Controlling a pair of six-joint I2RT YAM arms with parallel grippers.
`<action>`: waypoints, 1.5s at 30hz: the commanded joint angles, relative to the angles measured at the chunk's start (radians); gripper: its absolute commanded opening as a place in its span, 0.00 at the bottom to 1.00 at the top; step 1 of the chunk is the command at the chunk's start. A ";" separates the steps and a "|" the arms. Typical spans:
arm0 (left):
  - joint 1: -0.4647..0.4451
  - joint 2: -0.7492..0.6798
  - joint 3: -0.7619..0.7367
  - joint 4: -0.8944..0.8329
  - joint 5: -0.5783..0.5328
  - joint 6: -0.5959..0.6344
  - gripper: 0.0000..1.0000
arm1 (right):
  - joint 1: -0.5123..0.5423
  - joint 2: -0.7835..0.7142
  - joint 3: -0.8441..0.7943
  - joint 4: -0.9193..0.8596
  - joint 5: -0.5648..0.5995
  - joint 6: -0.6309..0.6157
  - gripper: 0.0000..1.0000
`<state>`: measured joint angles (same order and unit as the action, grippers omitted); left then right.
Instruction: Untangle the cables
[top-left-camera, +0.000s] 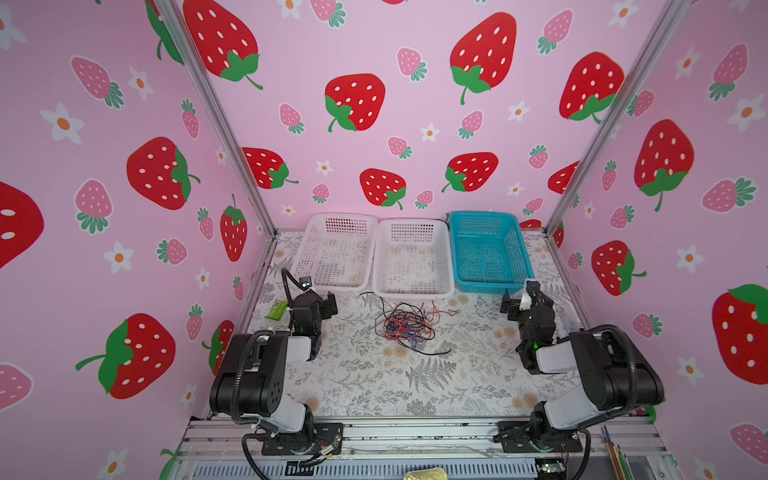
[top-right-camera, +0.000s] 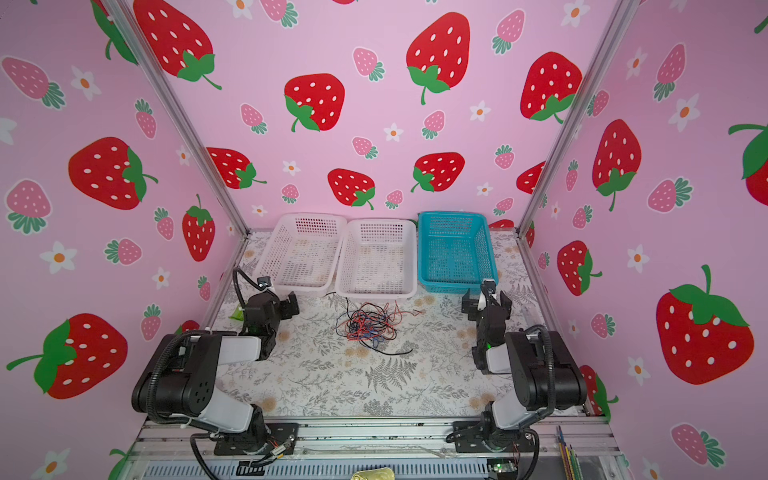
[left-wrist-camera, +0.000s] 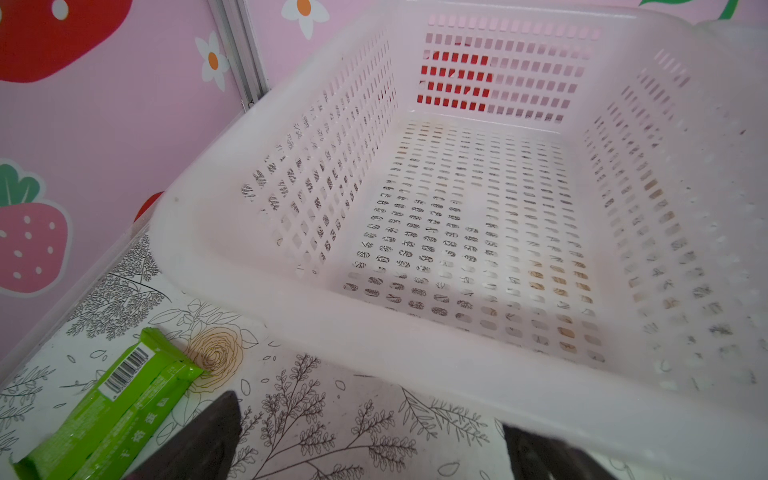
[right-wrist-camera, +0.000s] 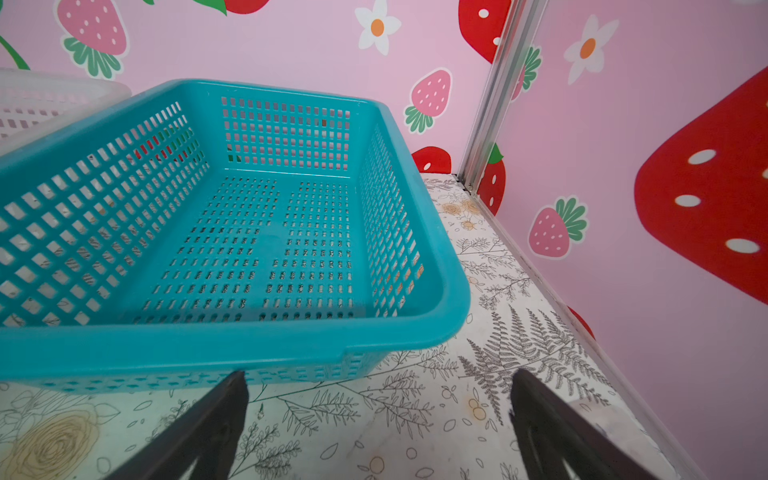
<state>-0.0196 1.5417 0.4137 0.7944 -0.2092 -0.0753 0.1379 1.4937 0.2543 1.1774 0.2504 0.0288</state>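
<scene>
Left gripper (left-wrist-camera: 370, 436): jaws spread wide, empty, low over the cloth in front of a white basket (left-wrist-camera: 415, 345).
Right gripper (right-wrist-camera: 378, 395): also spread wide and empty, in front of the blue basket (right-wrist-camera: 208, 357).
Cables (top-left-camera: 409, 324): one black, red and blue knot between the arms, well apart from both; the strand count is too snarled to tell.
Progress: nothing looks separated, so the whole job seems left.
Packet (left-wrist-camera: 120, 407): green, beside the left gripper.
Baskets: three in a row at the back, all empty.
Surface: flat cloth (top-left-camera: 415, 386) with a floral print.
Room: pink strawberry walls (top-left-camera: 374, 62) on three sides, with metal corner posts.
</scene>
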 joint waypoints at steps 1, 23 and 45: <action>-0.002 0.005 0.021 0.006 -0.013 0.006 0.99 | 0.013 -0.164 0.001 -0.068 0.071 0.010 0.99; -0.001 0.007 0.024 0.002 -0.011 0.006 0.99 | 0.344 -0.641 0.014 -0.330 -0.165 0.614 0.99; -0.100 -0.424 0.012 -0.391 -0.036 -0.036 0.99 | 0.403 -0.418 0.188 -0.674 -0.253 0.511 0.99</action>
<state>-0.0704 1.1809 0.4191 0.4911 -0.2153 -0.1127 0.5293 1.0546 0.3996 0.5697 0.0154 0.5304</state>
